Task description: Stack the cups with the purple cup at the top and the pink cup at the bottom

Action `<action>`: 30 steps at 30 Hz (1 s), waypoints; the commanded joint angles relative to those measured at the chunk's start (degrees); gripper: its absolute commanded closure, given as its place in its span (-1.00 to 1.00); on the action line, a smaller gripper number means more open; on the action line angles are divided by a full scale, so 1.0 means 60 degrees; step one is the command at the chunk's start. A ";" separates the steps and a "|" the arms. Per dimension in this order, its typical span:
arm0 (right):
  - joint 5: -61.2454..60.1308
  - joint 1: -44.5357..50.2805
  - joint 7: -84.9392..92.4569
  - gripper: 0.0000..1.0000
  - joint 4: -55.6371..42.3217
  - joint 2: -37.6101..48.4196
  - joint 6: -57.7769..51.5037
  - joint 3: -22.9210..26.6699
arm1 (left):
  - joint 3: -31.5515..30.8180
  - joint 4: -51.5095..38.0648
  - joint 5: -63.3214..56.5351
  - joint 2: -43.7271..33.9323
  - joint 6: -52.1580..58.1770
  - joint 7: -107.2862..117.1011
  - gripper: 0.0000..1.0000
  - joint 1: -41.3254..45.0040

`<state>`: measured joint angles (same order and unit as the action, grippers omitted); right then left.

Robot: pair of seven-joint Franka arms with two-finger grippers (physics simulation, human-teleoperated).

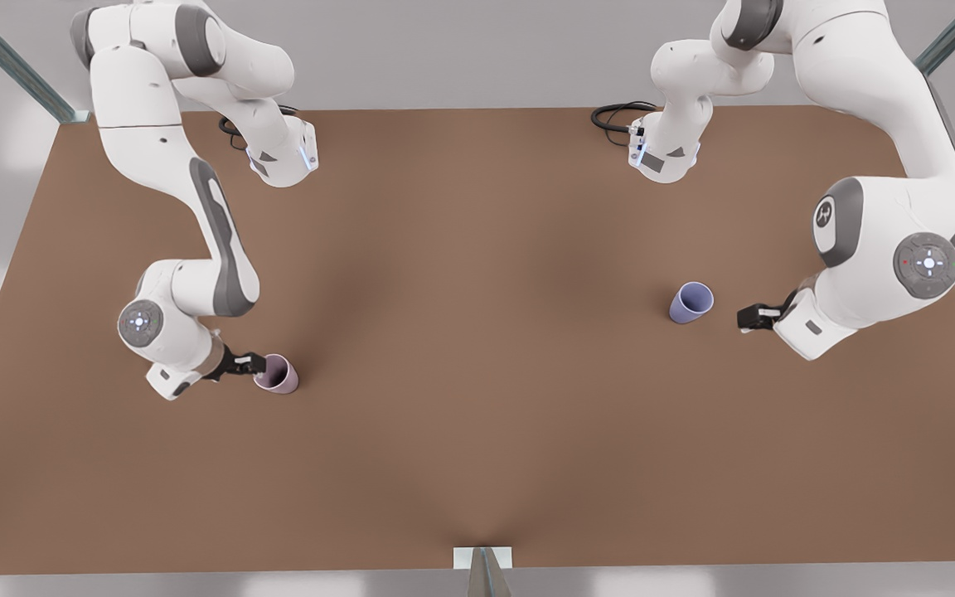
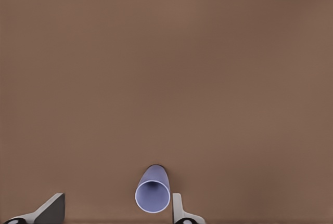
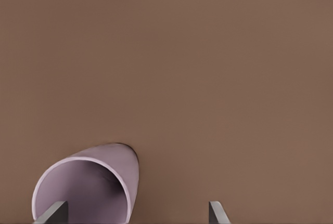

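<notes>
The pink cup (image 1: 278, 375) stands on the brown table toward the front view's left. My right gripper (image 1: 257, 365) is at its rim, open. In the right wrist view the pink cup (image 3: 88, 182) is close, one finger (image 3: 54, 213) is over its mouth and the other is outside its wall, so the right gripper (image 3: 136, 216) straddles the wall. The purple cup (image 1: 690, 303) stands toward the front view's right. My left gripper (image 1: 753, 317) is a short way beside it, not touching. In the left wrist view the purple cup (image 2: 153, 193) lies between the spread fingers of the open left gripper (image 2: 117, 216).
The brown table (image 1: 477, 448) has bare room between the two cups. The arm bases and black cables (image 1: 614, 116) sit at the far edge. A small metal bracket (image 1: 482, 557) sits at the middle of the near edge.
</notes>
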<state>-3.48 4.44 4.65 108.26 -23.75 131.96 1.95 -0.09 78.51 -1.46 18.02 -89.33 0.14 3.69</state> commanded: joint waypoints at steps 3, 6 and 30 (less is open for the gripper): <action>-0.0005 0.0006 0.0294 -1.00 0.0135 -0.0217 0.0726 -0.0003 | 0.0001 0.0010 -0.0006 -0.0001 -0.0038 -0.0082 -1.00 0.0001; -0.0005 0.0006 0.0441 -1.00 0.0618 -0.0290 0.1209 -0.0003 | 0.0001 0.0010 -0.0006 0.0043 -0.0024 -0.0068 -1.00 -0.0014; -0.0035 0.0562 -0.1344 0.57 -0.0362 -0.0129 0.0053 -0.1131 | 0.0089 0.0376 0.0052 -0.0001 -0.0097 -0.0038 -1.00 0.0001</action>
<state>-3.84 7.37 5.80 106.95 -24.89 137.79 -4.25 0.44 81.04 -1.12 18.00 -90.17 -0.22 3.69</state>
